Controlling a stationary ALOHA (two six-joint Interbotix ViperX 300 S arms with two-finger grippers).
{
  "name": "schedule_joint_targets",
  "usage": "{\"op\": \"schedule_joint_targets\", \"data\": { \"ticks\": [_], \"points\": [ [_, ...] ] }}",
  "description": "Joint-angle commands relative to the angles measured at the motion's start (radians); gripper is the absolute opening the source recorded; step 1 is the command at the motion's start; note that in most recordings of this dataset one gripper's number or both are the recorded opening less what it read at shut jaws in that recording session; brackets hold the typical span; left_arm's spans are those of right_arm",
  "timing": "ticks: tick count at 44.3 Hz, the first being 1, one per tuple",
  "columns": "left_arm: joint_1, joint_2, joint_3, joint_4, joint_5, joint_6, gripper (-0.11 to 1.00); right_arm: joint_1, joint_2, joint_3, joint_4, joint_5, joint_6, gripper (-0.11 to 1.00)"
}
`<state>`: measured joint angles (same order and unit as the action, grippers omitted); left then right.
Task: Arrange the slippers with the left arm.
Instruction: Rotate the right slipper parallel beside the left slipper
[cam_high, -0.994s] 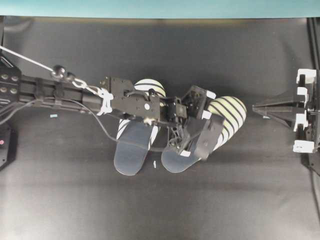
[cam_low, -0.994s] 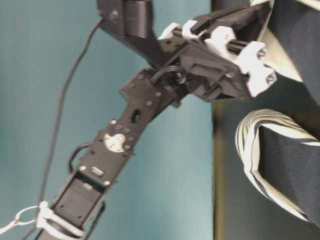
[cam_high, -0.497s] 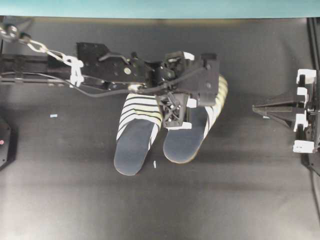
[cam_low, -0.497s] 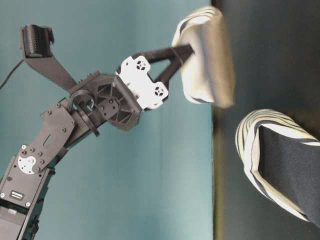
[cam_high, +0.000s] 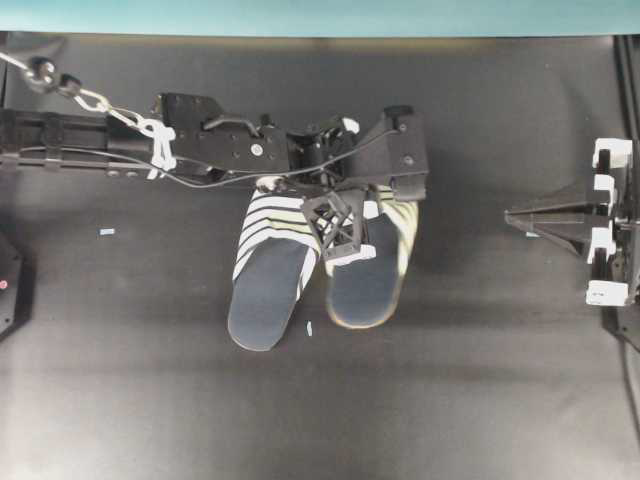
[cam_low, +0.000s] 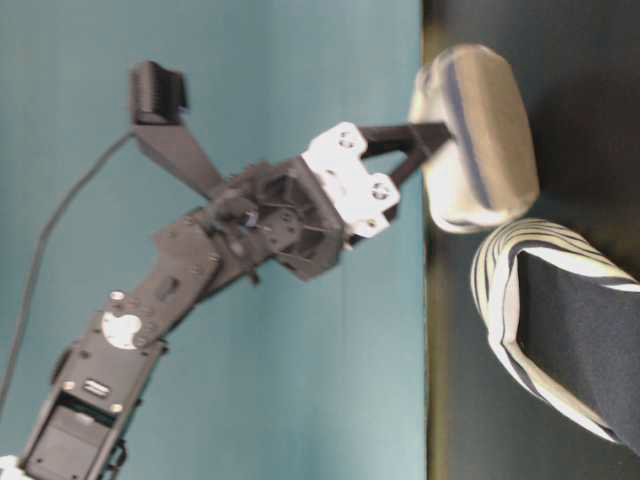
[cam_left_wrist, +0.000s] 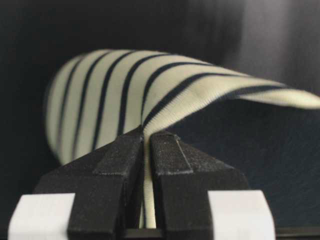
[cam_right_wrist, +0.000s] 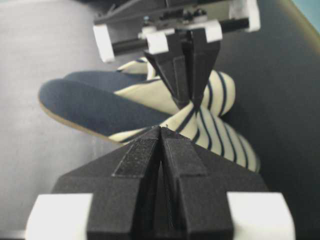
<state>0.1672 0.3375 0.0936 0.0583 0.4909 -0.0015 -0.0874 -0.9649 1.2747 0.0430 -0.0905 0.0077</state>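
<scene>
the left claw is clamped tight on the fabric edge of one striped toe cover, the cloth pinched in a thin fold between its two black fingers. that held slipper hangs from the claw just beside the resting slipper, which lies flat on the dark desk and serves as the landmark here. a second ago the held slipper lay splayed away from the resting one, its toe pointing off at an angle toward the far side; now it has swung round until its length runs nearly parallel to the resting slipper, heels level and close together, toes both pointing toward the teal wall. from table level the held slipper looks lifted off the desk, above and behind the resting slipper's toe.

the right claw sits well away from the resting slipper, fingers pressed together on nothing, and has not moved.

by my reading the turning is mostly done: what remains is to lower the held slipper beside the resting one and let go without dragging the fabric askew.
</scene>
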Motion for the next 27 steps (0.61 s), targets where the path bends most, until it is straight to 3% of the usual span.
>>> {"op": "schedule_joint_targets", "data": {
  "ticks": [1, 14, 27],
  "points": [
    [0.015, -0.011, 0.008, 0.0, -0.006, -0.015, 0.01, 0.003, 0.006, -0.006, 0.005, -0.009, 0.009, 0.0],
    [0.032, -0.015, 0.028, 0.0, -0.005, -0.044, 0.01, 0.006, 0.005, -0.006, 0.005, -0.011, 0.009, 0.0],
    [-0.014, -0.011, 0.006, 0.0, -0.035, -0.006, 0.01, 0.008, 0.005, -0.006, 0.005, -0.011, 0.009, 0.0]
  ]
}}
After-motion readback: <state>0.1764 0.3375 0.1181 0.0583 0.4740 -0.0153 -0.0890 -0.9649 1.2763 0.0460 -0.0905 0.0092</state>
